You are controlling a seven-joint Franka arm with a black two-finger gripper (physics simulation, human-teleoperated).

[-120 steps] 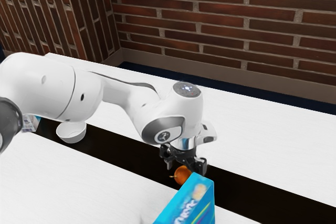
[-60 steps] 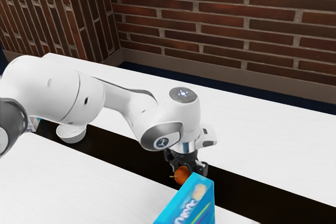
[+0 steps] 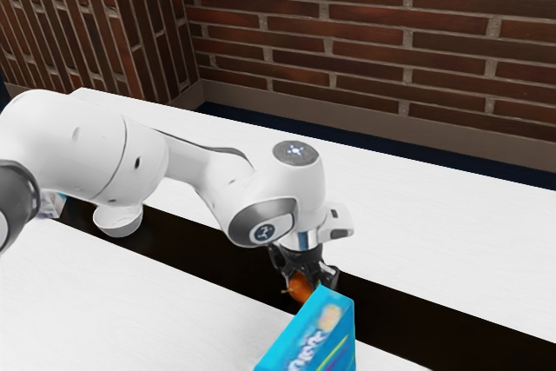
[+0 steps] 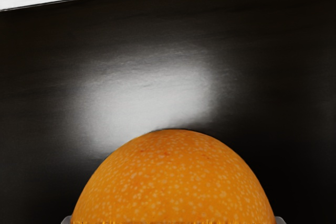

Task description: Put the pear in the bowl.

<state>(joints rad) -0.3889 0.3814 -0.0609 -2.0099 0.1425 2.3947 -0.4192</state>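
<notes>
Slightly upward and toward the frame's left, the end effector (image 3: 307, 281) has been shifted since the earlier exterior frame, and the pear (image 3: 300, 287) has been drawn a little the same way, sitting higher between the fingers (image 3: 331, 276). In the wrist view the fruit's round side is met closely at both flanks, so the end effector is judged to be clamped on it. The pear is found at the lower centre of the exterior frame, over the dark strip (image 3: 204, 256) of the counter (image 3: 417, 206), just beyond the top of the blue box (image 3: 317, 332). The white bowl (image 3: 118, 221), well apart at the left of the frame, has not been moved. The grasp, with the lift barely begun, is taken to be the step in hand. Next, the fruit should be raised clear of the box, carried toward the frame's left, and lowered into the bowl before being released.
</notes>
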